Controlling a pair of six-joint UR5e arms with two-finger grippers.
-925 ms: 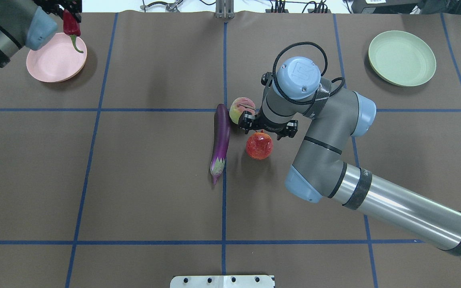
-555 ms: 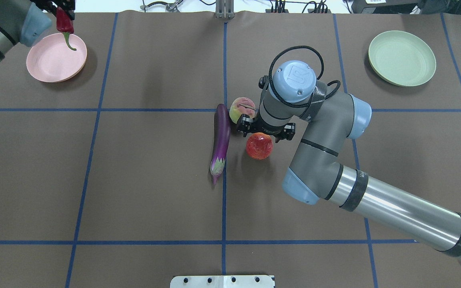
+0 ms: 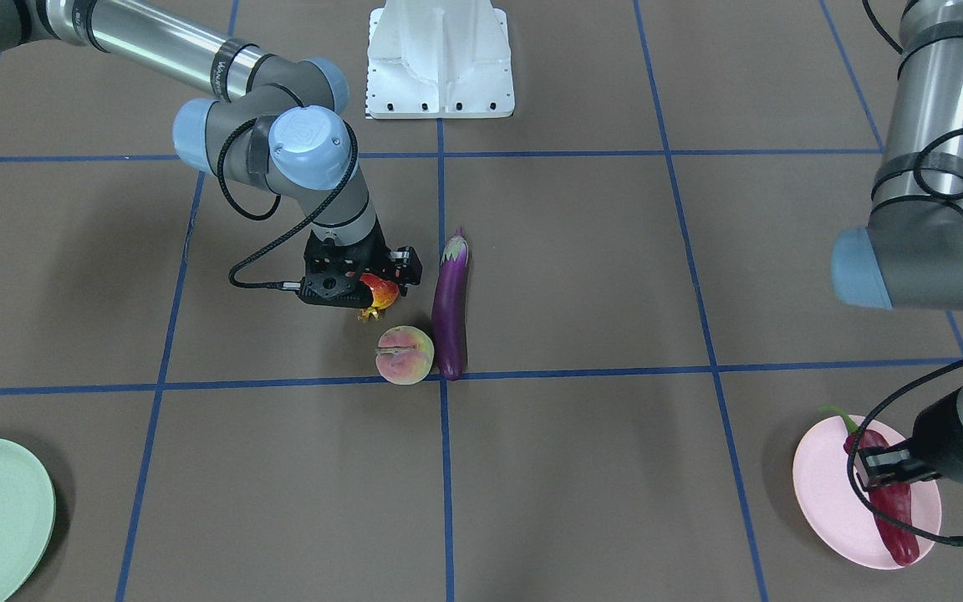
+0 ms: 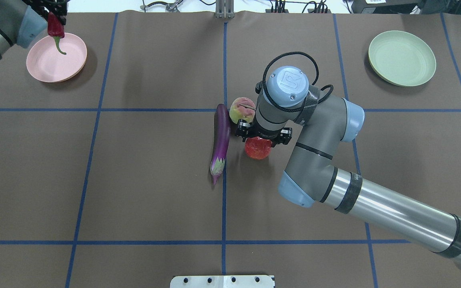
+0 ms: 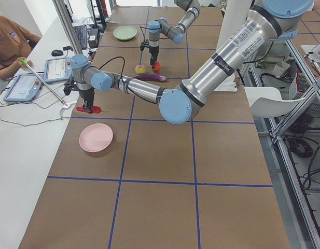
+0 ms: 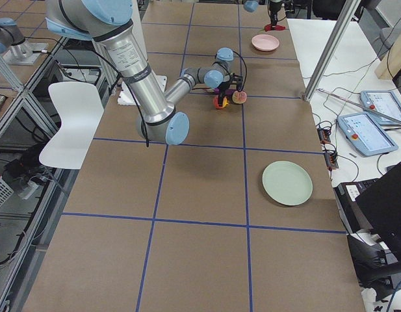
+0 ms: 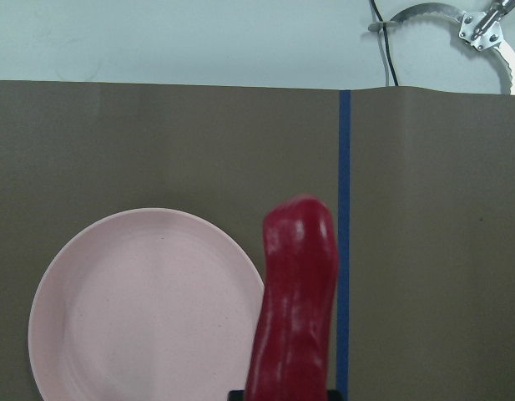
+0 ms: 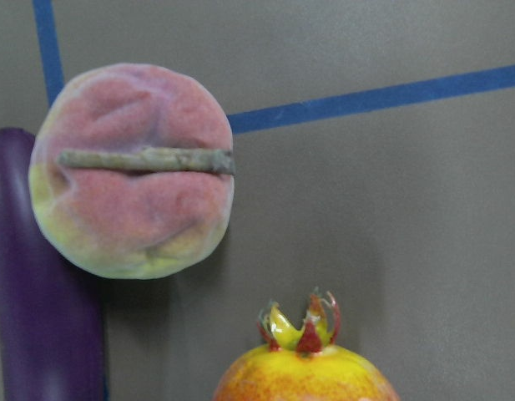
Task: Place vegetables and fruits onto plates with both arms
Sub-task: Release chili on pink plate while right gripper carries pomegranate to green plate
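Observation:
My left gripper [image 3: 884, 468] is shut on the red chili pepper [image 4: 55, 27] and holds it over the pink plate [image 4: 50, 66]. In the left wrist view the chili [image 7: 295, 309] hangs beside the pink plate [image 7: 132, 309]. My right gripper [image 3: 369, 284] is open and low over the pomegranate [image 4: 257, 149], with a jaw on either side of it. The peach [image 4: 239, 109] and the purple eggplant [image 4: 221, 138] lie just beside it. In the right wrist view the pomegranate's crown [image 8: 305, 322] sits below the peach [image 8: 132, 171]. The mint green plate [image 4: 401, 58] is bare.
The white base block [image 3: 440, 58] stands at the robot's edge of the table. Cables and a metal post [image 4: 224, 8] line the far edge. A seated person [image 5: 9, 41] and tablets are beyond the table's far edge.
The right arm has moved left and toward the robot, so its wrist now covers the pomegranate's far side. The left arm has carried the chili leftward over the pink plate.

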